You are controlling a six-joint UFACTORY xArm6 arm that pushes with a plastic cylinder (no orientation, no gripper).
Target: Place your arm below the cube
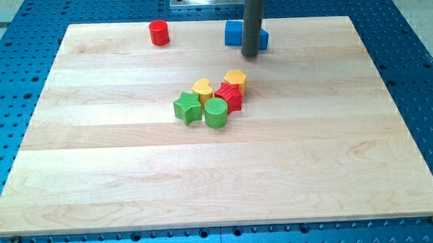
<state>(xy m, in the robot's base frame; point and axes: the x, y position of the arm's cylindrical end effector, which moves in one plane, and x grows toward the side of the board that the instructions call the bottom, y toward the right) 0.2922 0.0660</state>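
A blue cube [233, 33] sits near the view's top, just right of centre. My dark rod comes down from the top edge and my tip [250, 55] rests on the board just below and to the right of the cube, almost touching it. A second small blue block [263, 39] peeks out from behind the rod on its right; its shape is hidden.
A red cylinder [159, 32] stands at the top left. A cluster sits mid-board: green star [188, 108], green cylinder [215, 114], red star-like block [230, 96], yellow block [202, 89] and yellow hexagonal block [235, 80]. The wooden board [96, 176] lies on a blue perforated table.
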